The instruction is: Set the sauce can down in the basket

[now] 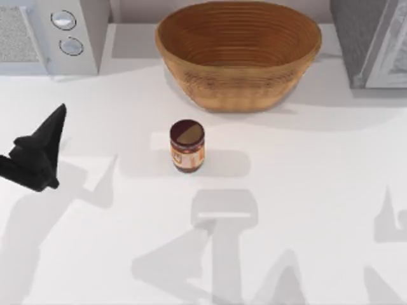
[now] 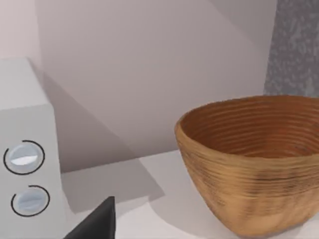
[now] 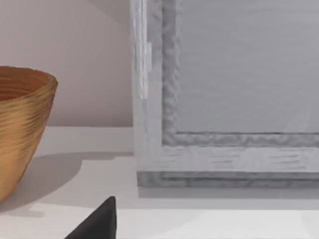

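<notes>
The sauce can (image 1: 187,146) stands upright near the middle of the white table, maroon-brown with a tan and red label band. Behind it, slightly to the right, sits the wide woven basket (image 1: 235,89), with nothing inside; its wall also shows in the left wrist view (image 2: 249,189) and the right wrist view (image 3: 20,129). My left gripper (image 1: 60,117) hovers at the table's left side, well to the left of the can, pointing toward the back, and touches nothing. A dark tip of my left gripper (image 2: 97,224) shows low in its wrist view. A dark tip of my right gripper (image 3: 99,224) faces the back right corner.
A white appliance with two round knobs (image 1: 67,32) stands at the back left, close to the left gripper's far side (image 2: 25,174). A grey-framed appliance (image 1: 372,41) fills the back right corner (image 3: 224,99). Open table lies between the can and the front edge.
</notes>
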### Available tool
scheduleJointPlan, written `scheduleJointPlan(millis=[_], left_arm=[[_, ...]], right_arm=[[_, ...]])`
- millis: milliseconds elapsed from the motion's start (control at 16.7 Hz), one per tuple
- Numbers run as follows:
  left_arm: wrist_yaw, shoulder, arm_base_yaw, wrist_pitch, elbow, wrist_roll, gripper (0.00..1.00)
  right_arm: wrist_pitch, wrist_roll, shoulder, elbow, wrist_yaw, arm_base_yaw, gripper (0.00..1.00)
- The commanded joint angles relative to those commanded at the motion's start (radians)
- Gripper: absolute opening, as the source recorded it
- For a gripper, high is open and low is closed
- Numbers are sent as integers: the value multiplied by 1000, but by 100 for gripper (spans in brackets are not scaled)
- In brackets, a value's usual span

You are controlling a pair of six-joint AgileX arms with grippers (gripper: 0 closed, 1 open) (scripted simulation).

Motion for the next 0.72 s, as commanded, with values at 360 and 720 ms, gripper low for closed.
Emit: scheduleJointPlan(millis=[360,720], left_arm=[[322,596,-14,346,224,7,100],[636,1185,-31,696,455,25,100]], right_arm=[[0,0,0,0,0,0,100],[0,0,0,0,0,0,100]])
